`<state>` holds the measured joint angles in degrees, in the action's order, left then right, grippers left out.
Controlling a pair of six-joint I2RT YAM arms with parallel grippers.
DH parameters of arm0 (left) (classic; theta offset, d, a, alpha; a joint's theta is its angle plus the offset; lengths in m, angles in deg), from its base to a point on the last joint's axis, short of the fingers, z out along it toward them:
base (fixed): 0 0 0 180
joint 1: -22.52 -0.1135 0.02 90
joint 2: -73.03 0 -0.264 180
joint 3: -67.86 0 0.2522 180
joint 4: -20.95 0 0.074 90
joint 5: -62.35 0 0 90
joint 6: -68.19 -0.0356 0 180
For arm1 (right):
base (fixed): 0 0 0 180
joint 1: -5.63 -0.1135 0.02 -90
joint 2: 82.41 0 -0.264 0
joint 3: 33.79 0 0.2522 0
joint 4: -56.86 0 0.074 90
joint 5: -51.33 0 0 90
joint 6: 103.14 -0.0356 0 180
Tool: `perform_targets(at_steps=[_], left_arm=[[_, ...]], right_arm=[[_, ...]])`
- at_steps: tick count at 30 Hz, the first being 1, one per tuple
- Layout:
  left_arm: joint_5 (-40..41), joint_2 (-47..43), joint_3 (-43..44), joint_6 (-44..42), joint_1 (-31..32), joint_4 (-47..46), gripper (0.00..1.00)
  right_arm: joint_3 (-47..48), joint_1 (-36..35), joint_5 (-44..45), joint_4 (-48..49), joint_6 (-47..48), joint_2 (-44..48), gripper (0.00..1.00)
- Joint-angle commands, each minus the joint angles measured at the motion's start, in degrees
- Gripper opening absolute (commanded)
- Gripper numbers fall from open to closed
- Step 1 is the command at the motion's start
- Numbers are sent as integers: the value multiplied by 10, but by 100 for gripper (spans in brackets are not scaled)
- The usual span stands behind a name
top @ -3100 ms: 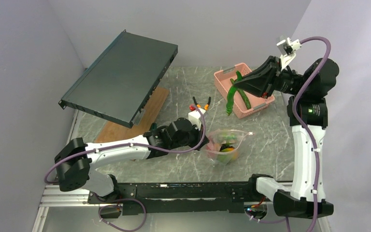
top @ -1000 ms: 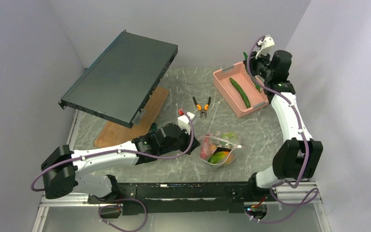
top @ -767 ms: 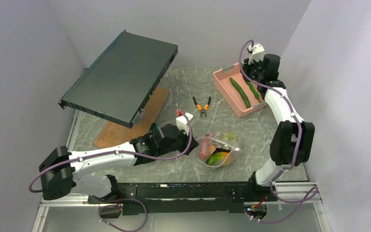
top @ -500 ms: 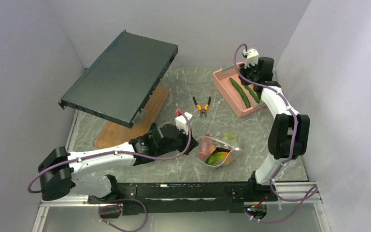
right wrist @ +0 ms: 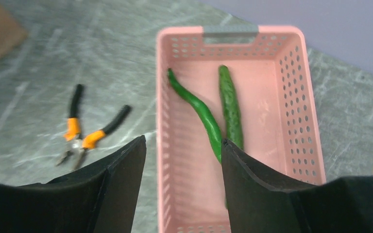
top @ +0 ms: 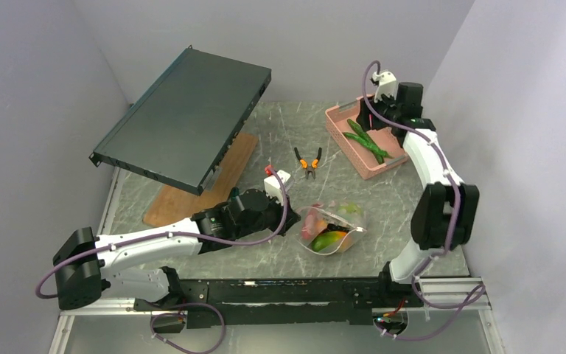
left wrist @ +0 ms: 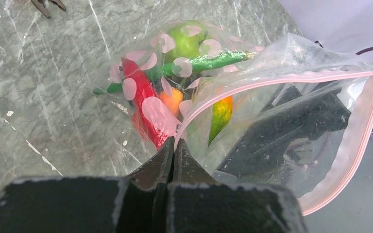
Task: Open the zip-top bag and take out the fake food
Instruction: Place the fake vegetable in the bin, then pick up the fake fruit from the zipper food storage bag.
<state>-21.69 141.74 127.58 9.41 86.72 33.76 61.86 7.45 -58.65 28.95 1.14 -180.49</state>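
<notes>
L end effector (left wrist: 173, 148) clamped on edge of clear crinkly zip-top bag (left wrist: 291, 63), which lies mouth-open on grey marbled table (top: 405, 214). Inside: plastic green apple (left wrist: 187, 43), red piece (left wrist: 143, 97), orange-green mango (left wrist: 220, 114). R end effector (right wrist: 182, 143) has fingers apart, above rigid pink basket (right wrist: 233, 35) w/ 1 green cucumber and 1 long green pepper (right wrist: 230, 104).

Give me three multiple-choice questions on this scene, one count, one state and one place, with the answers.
1. Cucumbers in the basket: A two, B one, C four.
2. The left pincer is: A open, B shut on the bag's edge, C shut on a cucumber.
3. The pliers lie: A in the bag, B in the basket, C on the table.
Answers: 1 B, the right wrist view shows one lying beside a long green pepper. 2 B, it is closed on the plastic at the bag's mouth. 3 C, they lie on bare marble beside the basket.
</notes>
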Motion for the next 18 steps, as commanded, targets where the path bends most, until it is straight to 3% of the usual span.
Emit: perform_targets(at_steps=[1,6,11,14,18], left_arm=[[11,-16,10,-12,-2,0,0],[0,-10,20,-16,-1,1,0],[-15,3,36,-18,0,-5,0],[-25,17,52,-19,2,-6,0],[-34,38,78,-22,5,-3,0]], right_arm=[[3,-2,-155,-53,19,140,59],[-35,-3,-358,-194,148,276,60],[-29,-8,-503,-414,322,360,58],[-26,-28,-534,-521,399,383,55],[-35,-90,-516,-586,438,403,52]])
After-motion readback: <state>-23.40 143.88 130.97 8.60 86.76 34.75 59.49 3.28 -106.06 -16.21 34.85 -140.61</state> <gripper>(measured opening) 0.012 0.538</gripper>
